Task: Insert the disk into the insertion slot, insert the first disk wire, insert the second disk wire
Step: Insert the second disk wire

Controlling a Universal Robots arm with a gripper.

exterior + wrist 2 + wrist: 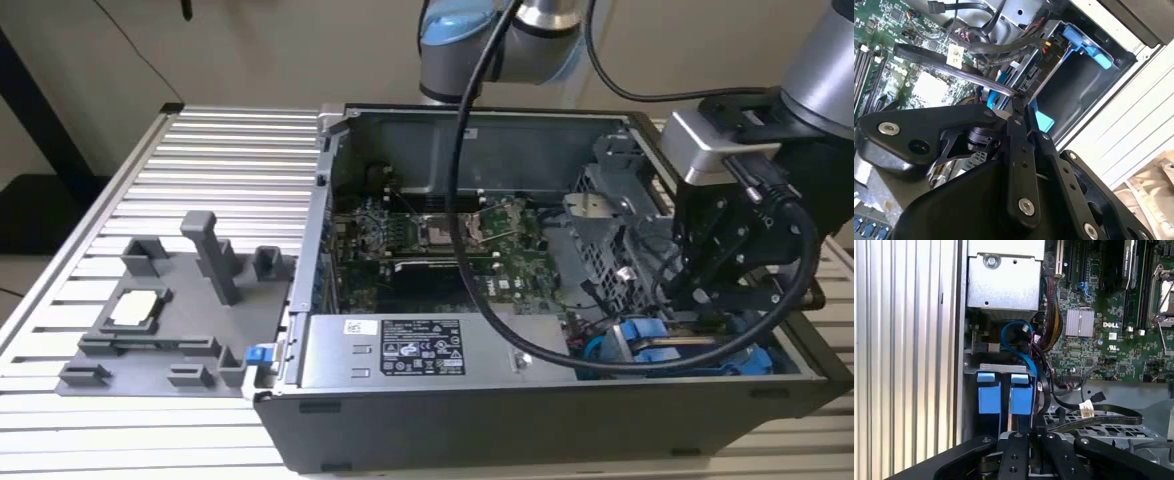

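Observation:
My black gripper (703,297) reaches down into the open computer case at the drive cage on the exterior view's right. In both wrist views its fingers (1015,131) are pressed together at the tips on the end of a flat black disk wire (1104,416) that carries a white tag. Just beyond the fingertips sits the disk's bright blue carrier (1021,394), standing in the insertion slot (999,369) beside a second blue bracket (989,392). The disk's metal body is hidden. My gripper (1019,102) (1029,434) hovers right at the carrier's end.
A grey power-supply box (400,350) with a white sticker lies at the case's front. The green board (441,235) fills the case floor. A blue cable (1016,337) and bundled wires crowd the space near the cage. A grey fixture (160,320) stands on the ribbed table.

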